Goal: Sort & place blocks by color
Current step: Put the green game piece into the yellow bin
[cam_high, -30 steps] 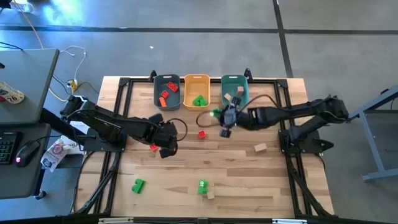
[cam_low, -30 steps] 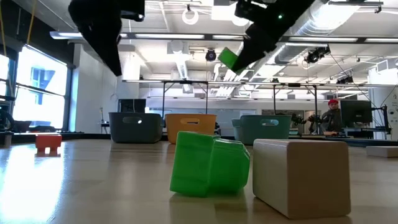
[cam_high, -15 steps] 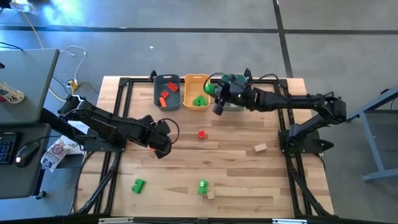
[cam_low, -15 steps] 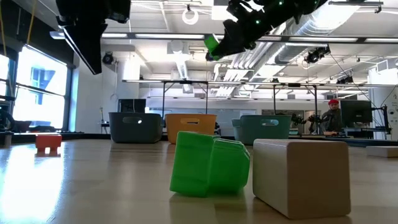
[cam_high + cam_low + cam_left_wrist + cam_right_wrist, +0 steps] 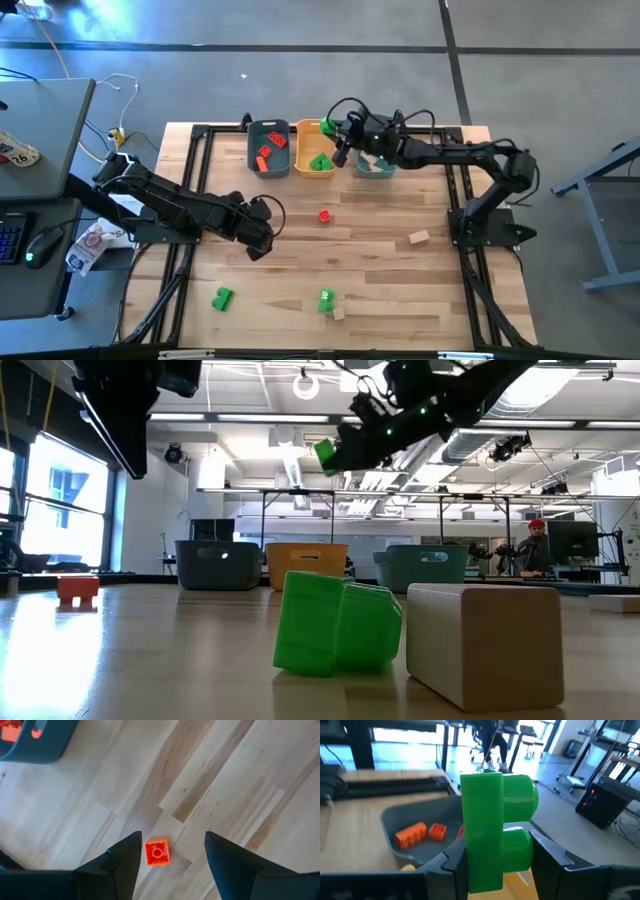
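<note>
My right gripper (image 5: pixel 338 138) is shut on a bright green block (image 5: pixel 495 835) and hangs high over the orange-yellow bin (image 5: pixel 318 172), which has green blocks in it. The low view shows this block (image 5: pixel 325 453) well above the bins. My left gripper (image 5: pixel 172 845) is open, well above the table's left middle (image 5: pixel 258 238), with a red-orange block (image 5: pixel 157 852) lying flat on the wood below its fingers, untouched. Another red-orange block (image 5: pixel 324 215) lies at the table's centre. The blue-grey bin (image 5: pixel 268 135) holds red-orange blocks, and the teal bin (image 5: pixel 377 128) holds tan ones. My right gripper pinches the green block between its two fingers (image 5: pixel 451 857), one on each of its opposite side faces (image 5: pixel 470 860). The fingers reach in from the table's right, slanting slightly down. The block is lifted clear, above the orange-yellow bin.
Near the near edge lie a green block (image 5: pixel 222 297), a second green block (image 5: pixel 326 299) and a small tan block (image 5: pixel 339 314) beside it. One more tan block (image 5: pixel 418 237) sits right of centre. The three bins line the far edge. A person stands in the room beyond.
My right gripper, carrying the green block, has swung from above the table's middle toward the far edge and leftward, past the teal bin, until it is over the orange-yellow bin. The left gripper has drifted slightly toward the left edge.
</note>
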